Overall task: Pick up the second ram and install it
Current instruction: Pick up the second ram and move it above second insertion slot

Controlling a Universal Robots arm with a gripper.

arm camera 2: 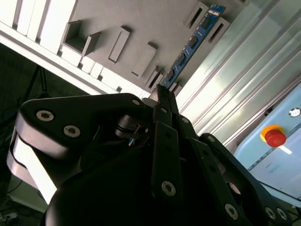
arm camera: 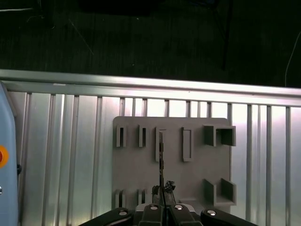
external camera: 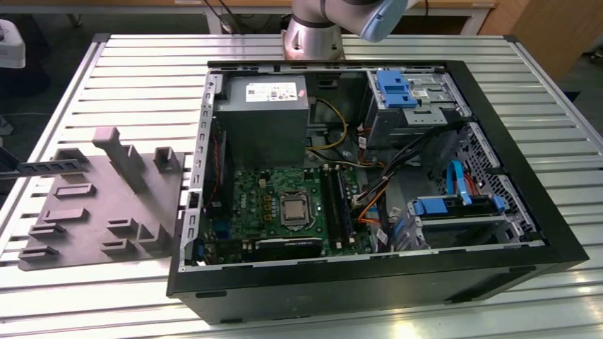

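Fingers (arm camera 2: 165, 110) pinched narrow on one end of second ram (arm camera 2: 190, 44), stick pointing away over grey tray (arm camera: 136, 174). In the exterior view, tray on desk (external camera: 141, 70) at 9 o'clock of open PC case (external camera: 377, 282). Grasp made; cannot tell if clear of tray slot. Seating in motherboard slots (external camera: 337, 205) not yet done.

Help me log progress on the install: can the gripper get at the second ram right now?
Likely yes: the gripper has its fingers closed on the near end of the second ram, held out over the grey tray; nothing blocks it.
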